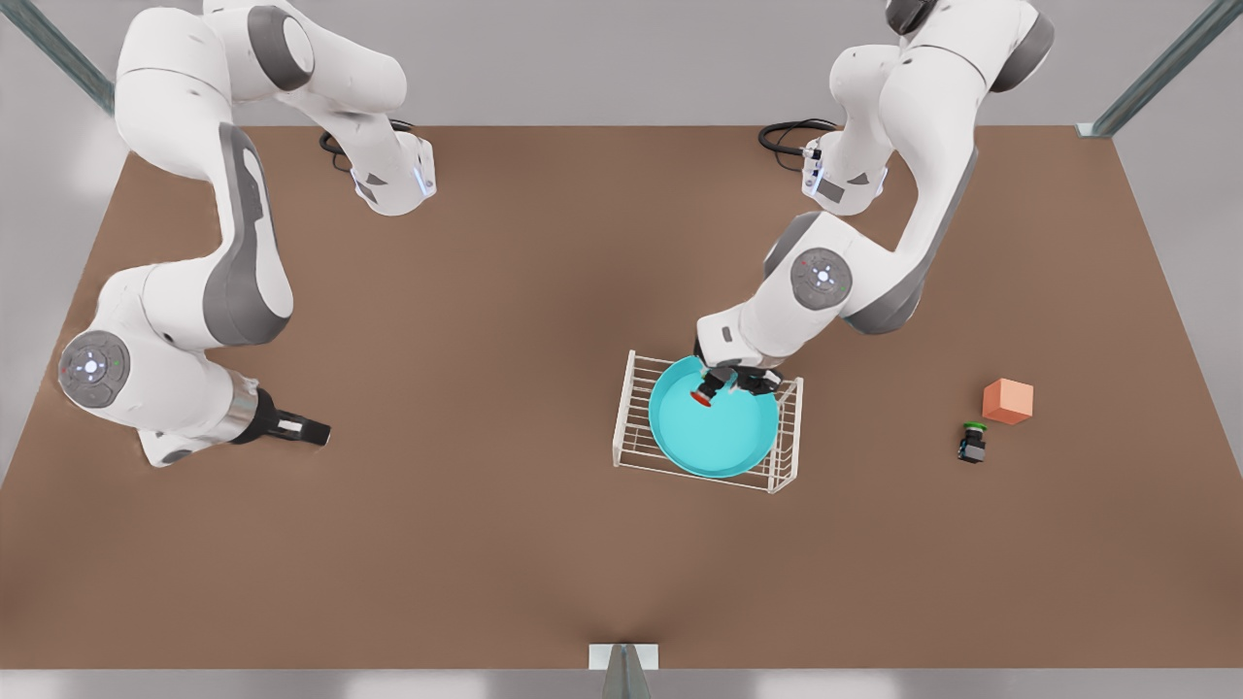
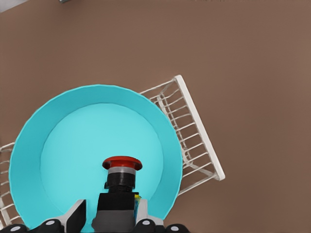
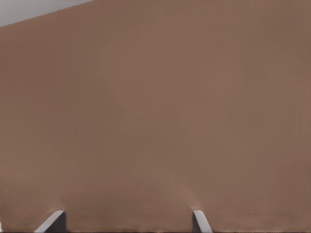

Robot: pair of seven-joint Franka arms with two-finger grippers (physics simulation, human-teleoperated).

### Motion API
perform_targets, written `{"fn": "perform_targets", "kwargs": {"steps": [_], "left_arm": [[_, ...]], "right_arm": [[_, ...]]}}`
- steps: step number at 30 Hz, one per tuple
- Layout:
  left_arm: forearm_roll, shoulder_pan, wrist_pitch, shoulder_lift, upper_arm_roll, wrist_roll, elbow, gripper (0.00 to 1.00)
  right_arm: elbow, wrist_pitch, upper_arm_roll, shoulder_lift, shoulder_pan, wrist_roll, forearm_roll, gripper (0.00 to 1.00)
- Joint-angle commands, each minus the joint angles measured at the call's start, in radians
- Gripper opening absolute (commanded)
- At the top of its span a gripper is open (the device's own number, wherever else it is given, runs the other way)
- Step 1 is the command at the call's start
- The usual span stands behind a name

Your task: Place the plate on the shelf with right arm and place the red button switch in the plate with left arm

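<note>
The turquoise plate (image 1: 723,437) (image 2: 87,136) lies flat on top of the white wire shelf (image 1: 633,413) (image 2: 194,128) at centre right of the table. My left gripper (image 1: 724,382) (image 2: 109,216), on the arm at the front view's right, hangs over the plate's far rim. It is shut on the black body of the red button switch (image 1: 699,396) (image 2: 121,164), whose red cap points out over the plate's inside. My right gripper (image 1: 313,429) (image 3: 127,222) waits low over bare table at the front view's left, open with nothing between its fingers.
An orange cube (image 1: 1007,401) and a switch with a green cap (image 1: 972,442) sit on the brown table (image 1: 486,544) to the front view's right of the shelf. Metal frame posts stand at the table's corners and front edge.
</note>
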Motion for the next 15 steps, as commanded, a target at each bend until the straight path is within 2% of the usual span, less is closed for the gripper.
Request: {"fn": "perform_targets", "kwargs": {"steps": [1, 4, 6, 8, 12, 14, 15], "left_arm": [[0.043, 0.008, 0.014, 0.032, 0.026, -0.385, 0.065, 1.0], [0.064, 0.011, -0.014, 0.029, 0.066, -0.291, 0.071, 1.0], [0.078, 0.068, -0.276, 0.028, 0.072, -0.125, 0.226, 1.0], [0.093, 0.139, -0.387, 0.008, 0.086, -0.113, 0.23, 1.0], [0.099, 0.186, -0.554, -0.02, 0.123, -0.154, 0.257, 1.0], [0.093, 0.277, -0.608, -0.052, 0.14, -0.015, 0.256, 1.0], [-0.009, 0.108, -0.631, -0.121, 0.362, -0.004, 0.234, 1.0]], "right_arm": [[-0.176, 0.027, 0.003, -0.067, 0.017, -0.136, -0.041, 1.0], [-0.179, 0.013, 0.002, -0.083, 0.014, -0.116, -0.079, 1.0], [-0.173, 0.021, 0.0, -0.081, 0.011, -0.117, -0.084, 1.0], [-0.159, 0.01, -0.001, -0.081, 0.008, -0.119, -0.084, 1.0], [-0.159, 0.011, -0.001, -0.078, 0.008, -0.117, -0.08, 1.0], [-0.159, 0.011, -0.001, -0.076, 0.009, -0.116, -0.079, 1.0], [-0.159, 0.011, -0.001, -0.076, 0.008, -0.116, -0.079, 1.0]]}}
